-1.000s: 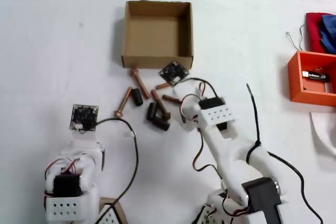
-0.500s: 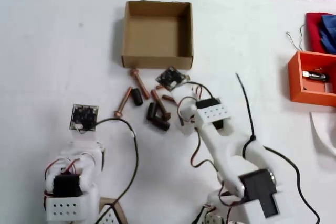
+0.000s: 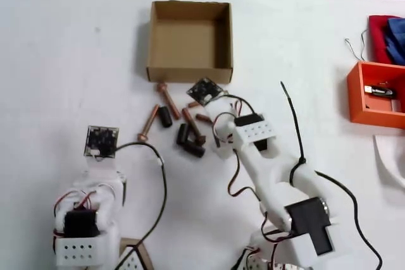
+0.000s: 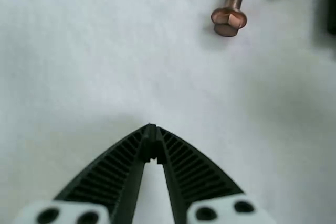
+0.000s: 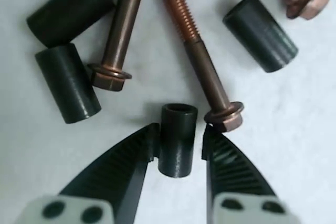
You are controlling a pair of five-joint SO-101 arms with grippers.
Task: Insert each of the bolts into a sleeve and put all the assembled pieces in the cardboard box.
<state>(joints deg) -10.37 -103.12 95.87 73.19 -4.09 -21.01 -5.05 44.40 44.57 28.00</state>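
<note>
The empty cardboard box point(image 3: 190, 39) stands at the back of the white table. Before it lie several copper bolts point(image 3: 168, 99) and black sleeves point(image 3: 164, 116). My right arm point(image 3: 253, 134) hangs over this pile. My right gripper point(image 5: 180, 129) is open, its jaws on either side of one black sleeve point(image 5: 177, 142), with a thin gap still showing. A bolt point(image 5: 202, 59) lies just beside that sleeve, with more bolts point(image 5: 118, 30) and sleeves point(image 5: 68, 82) beyond. My left gripper point(image 4: 151, 129) is shut and empty above bare table, short of a bolt head point(image 4: 229, 20).
An orange tray point(image 3: 373, 96) and a red and blue cloth point(image 3: 386, 36) sit at the right edge. Black cables trail from both arms. My left arm point(image 3: 85, 226) sits folded at the front left. Bare table lies left of the box.
My right arm has swung slightly left and settled over the pile. The left arm, the bolts and the box have not moved.
</note>
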